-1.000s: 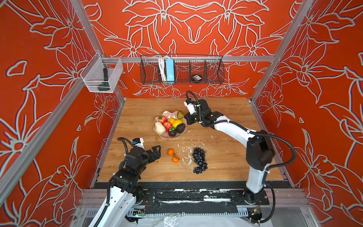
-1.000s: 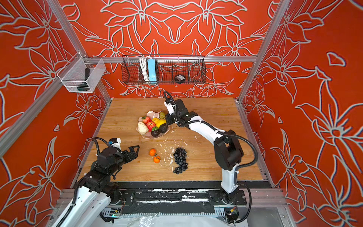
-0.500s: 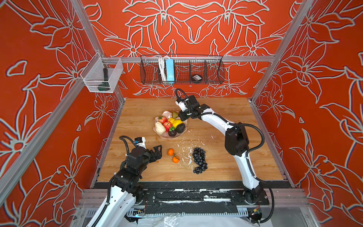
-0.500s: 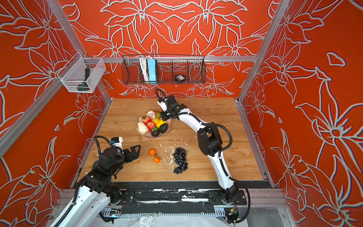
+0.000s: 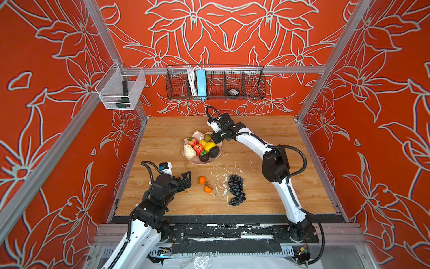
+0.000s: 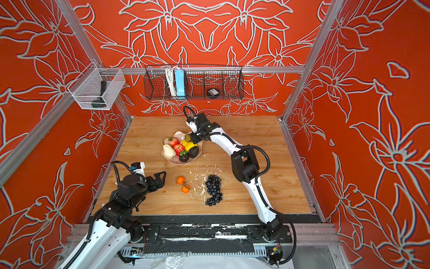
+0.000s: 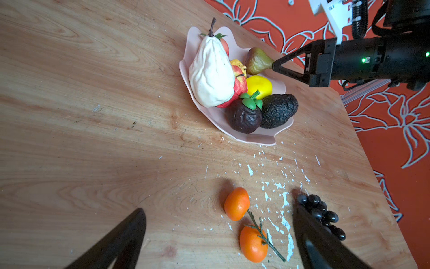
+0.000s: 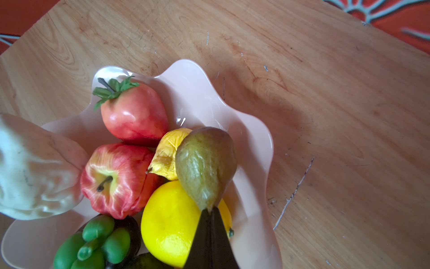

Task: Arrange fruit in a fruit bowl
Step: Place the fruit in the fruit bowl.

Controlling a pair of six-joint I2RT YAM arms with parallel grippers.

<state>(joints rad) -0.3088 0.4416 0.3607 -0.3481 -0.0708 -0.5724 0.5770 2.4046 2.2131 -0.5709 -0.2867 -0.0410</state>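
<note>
Outstretched, right pincer [image 8: 210, 210] nipping pear [image 8: 204, 163], left pincer [image 5: 186, 179] low, agape

White-black arms [image 5: 250, 139], seemingly ribbed cables [image 5: 304, 160]

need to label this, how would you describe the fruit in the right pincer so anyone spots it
Find the pink bowl on the wooden table. At its far rim the right pincer is shut on the narrow end of a pear. It is the only olive-green, brown-tinged fruit there.
</note>
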